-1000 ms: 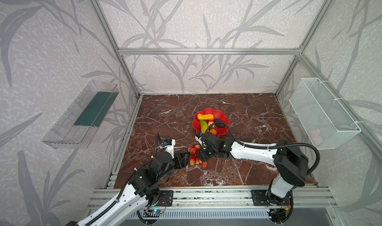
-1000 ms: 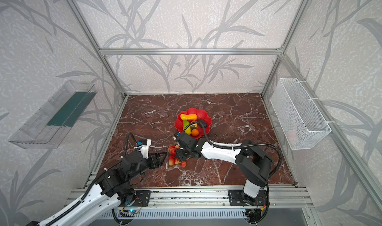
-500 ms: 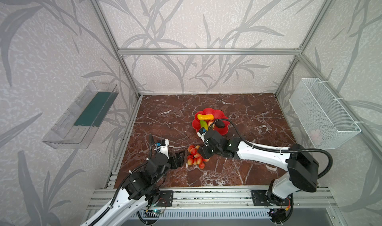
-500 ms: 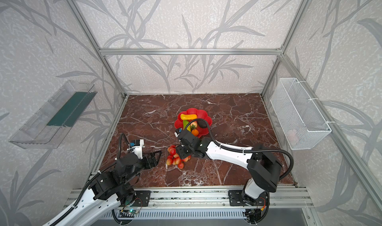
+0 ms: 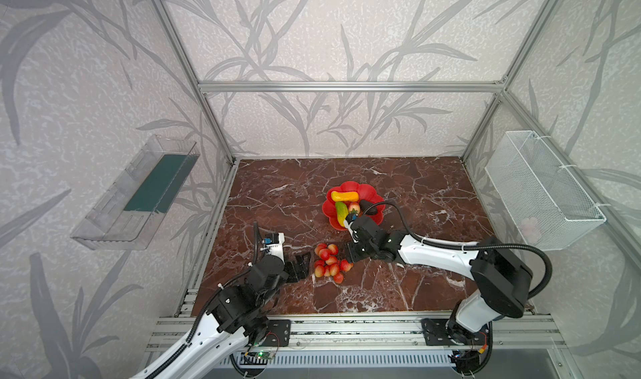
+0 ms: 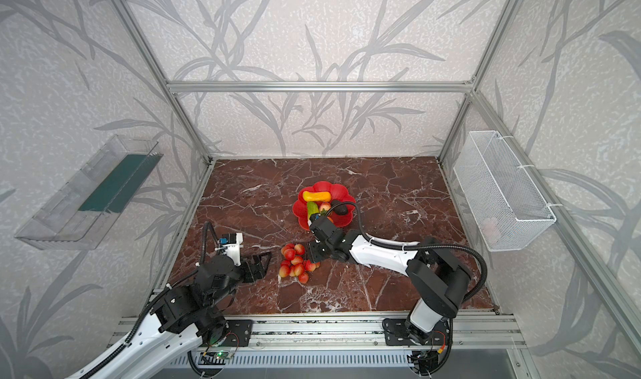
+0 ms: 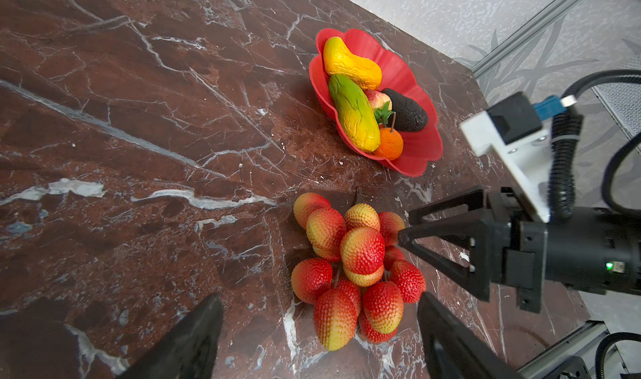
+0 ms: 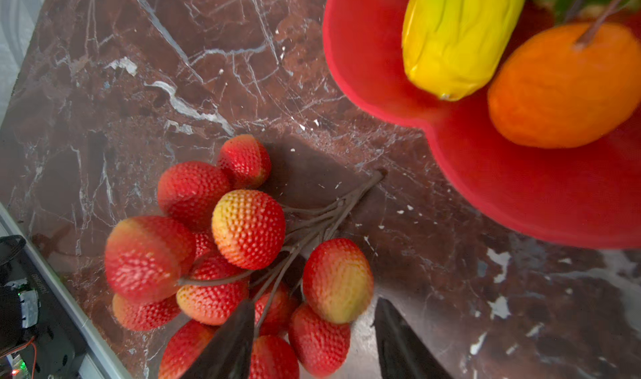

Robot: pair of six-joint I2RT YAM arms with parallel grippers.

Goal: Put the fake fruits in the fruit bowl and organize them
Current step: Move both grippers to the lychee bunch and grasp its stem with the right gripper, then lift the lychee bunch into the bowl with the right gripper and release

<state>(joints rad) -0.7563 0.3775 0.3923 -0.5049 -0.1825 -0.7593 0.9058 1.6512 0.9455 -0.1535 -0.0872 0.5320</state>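
Note:
The red-pink lychee bunch [image 5: 327,263] [image 6: 295,264] [image 7: 360,252] [image 8: 248,228] lies on the marble between my two grippers. Left of it, my left gripper [image 5: 307,264] [image 7: 319,301] stands open and clear of it. My right gripper [image 5: 348,254] [image 8: 312,304] is at its right edge, open, with two berries between the fingers and a gap beside one finger. The red fruit bowl [image 5: 367,190] [image 7: 416,152] [image 8: 520,204] behind holds the yellow-orange fruit [image 7: 350,65], green-yellow fruit [image 7: 353,114], avocado [image 7: 406,110], orange [image 7: 390,143] and strawberry [image 7: 379,100].
A clear plastic tray [image 5: 138,193] hangs on the left wall. A white wire basket [image 5: 541,190] hangs on the right wall. An aluminium rail [image 5: 347,325] runs along the front edge, close to the bunch.
My left gripper has drawn back to the left and opened wider. My right gripper has slid from over the bunch to its right edge, jaws narrower. The bunch has stayed put.

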